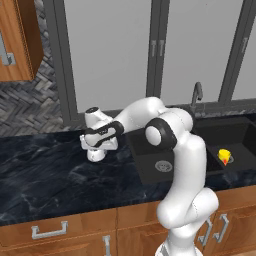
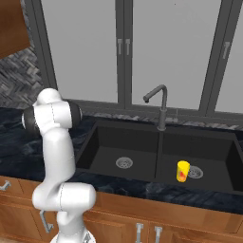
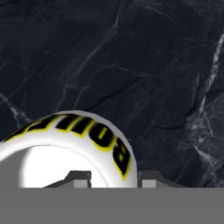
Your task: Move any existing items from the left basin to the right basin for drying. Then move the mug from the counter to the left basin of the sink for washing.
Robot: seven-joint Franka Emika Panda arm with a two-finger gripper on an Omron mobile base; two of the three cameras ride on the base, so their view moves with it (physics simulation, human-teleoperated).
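The white mug [image 1: 95,154] stands on the black counter [image 1: 45,170] left of the sink. My gripper [image 1: 98,148] reaches down onto it from above. In the hand view the mug [image 3: 65,131] shows yellow-edged black lettering on its rim. My gripper [image 3: 116,177] straddles the wall, one fingertip [image 3: 78,177] inside, the other outside, both close against it. The yellow cup with a red mark [image 1: 225,156] [image 2: 182,171] stands in the right basin [image 1: 235,132] [image 2: 209,142]. The left basin [image 1: 147,150] [image 2: 114,142] holds only its silver drain.
A dark curved faucet [image 1: 197,95] [image 2: 161,104] rises behind the divider between the basins. Windows run along the back wall. Wooden cabinets with silver handles [image 1: 49,231] sit below the counter, and a wall cabinet [image 1: 15,40] hangs at the upper left.
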